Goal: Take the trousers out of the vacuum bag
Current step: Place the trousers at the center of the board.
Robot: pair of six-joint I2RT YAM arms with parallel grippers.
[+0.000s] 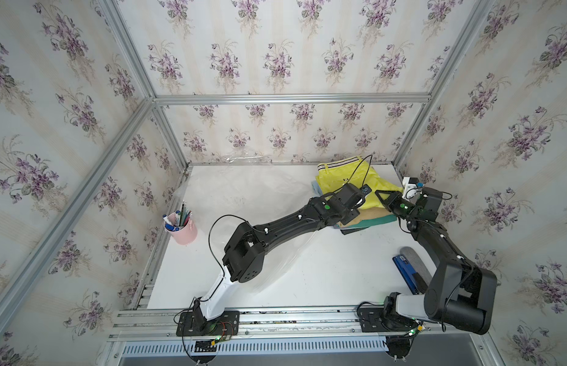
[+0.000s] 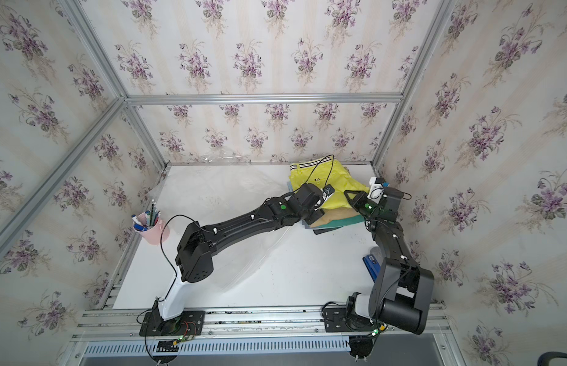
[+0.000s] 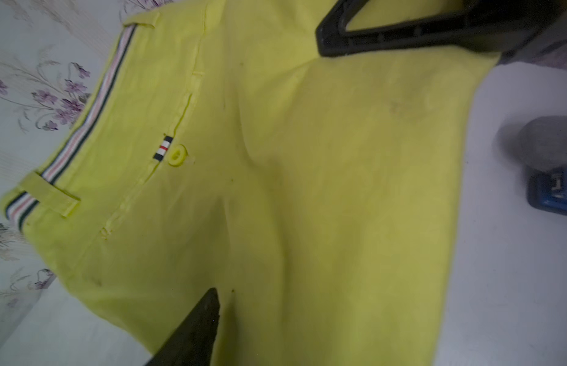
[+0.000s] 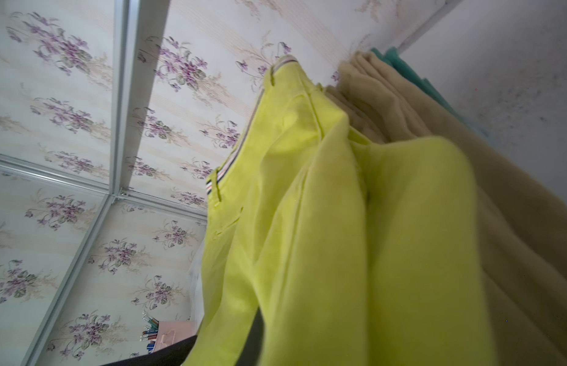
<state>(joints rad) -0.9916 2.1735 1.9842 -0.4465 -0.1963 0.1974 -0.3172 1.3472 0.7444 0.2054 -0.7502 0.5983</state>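
The trousers lie stacked at the table's back right in both top views: a bright yellow pair on top, then khaki, teal and dark grey. The vacuum bag is a clear, flat film spread over the table to the stack's left. My right gripper is shut on the yellow pair's near edge; in the right wrist view the yellow cloth drapes over a dark finger. My left wrist hangs over the stack. Its one visible finger sits above the yellow cloth, gripping nothing.
A pink cup of pens stands at the table's left edge. A blue box and a grey item lie at the right front. Papered walls and an aluminium frame close in the back and sides.
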